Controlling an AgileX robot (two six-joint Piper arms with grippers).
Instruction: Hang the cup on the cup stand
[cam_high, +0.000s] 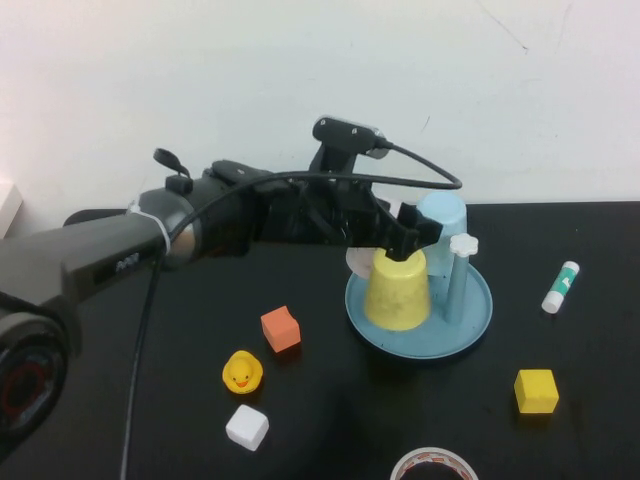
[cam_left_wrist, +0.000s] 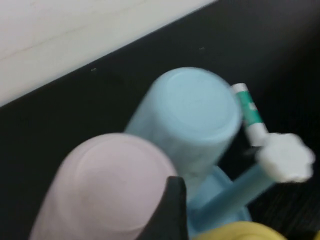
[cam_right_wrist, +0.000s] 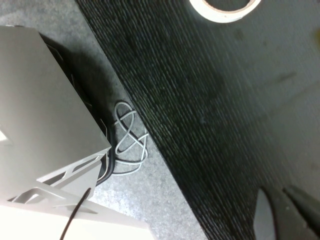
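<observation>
The left gripper (cam_high: 408, 247) hung over the round blue cup stand (cam_high: 470, 322), its black fingers open at the upturned base of the plain yellow plastic tumbler (cam_high: 397, 292). That cup sat mouth-down directly beneath the gripper, standing in the dish and probably slipped over a peg, though the peg itself was hidden. With its narrow end up, the open mouth led downward onto the post. Just behind the gripper stood a light blue cup (cam_left_wrist: 192, 115), also inverted, and beside it a pale pinkish cup (cam_left_wrist: 105, 187); both looked already hung. One free blue peg with a white flower-shaped knob (cam_high: 463, 245) rose just to the gripper's far side. A green-and-white glue stick (cam_high: 560, 287) lay well beyond the stand.

The right gripper (cam_right_wrist: 285, 207) was parked off the near table edge, close to a roll of white tape (cam_right_wrist: 225, 7); its dark fingertips were shut on nothing.
</observation>
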